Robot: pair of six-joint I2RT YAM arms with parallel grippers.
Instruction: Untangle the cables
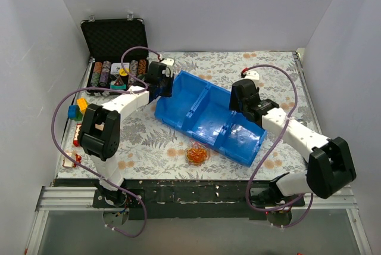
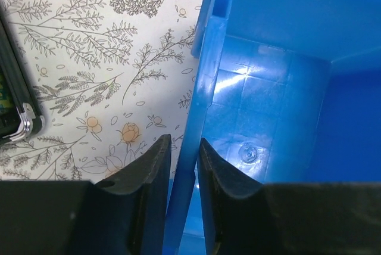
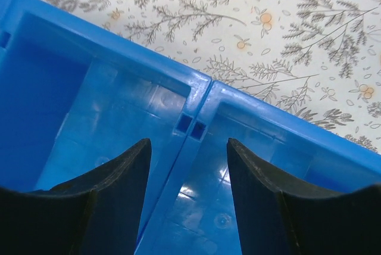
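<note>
The cables (image 1: 197, 154) lie as a small orange and red curly bundle on the floral table cloth, just in front of a blue divided bin (image 1: 208, 118). My left gripper (image 1: 159, 88) is at the bin's left end; in the left wrist view it (image 2: 184, 148) is shut on the bin's wall (image 2: 202, 88). My right gripper (image 1: 239, 99) is over the bin's far side; in the right wrist view it (image 3: 187, 145) is open, its fingers straddling the divider (image 3: 190, 125) without touching it. The cables show in neither wrist view.
An open black case (image 1: 113, 36) with poker chips stands at the back left; its corner (image 2: 21, 121) shows in the left wrist view. Coloured blocks (image 1: 74, 111) and small items (image 1: 77, 134) lie along the left edge. White walls enclose the table.
</note>
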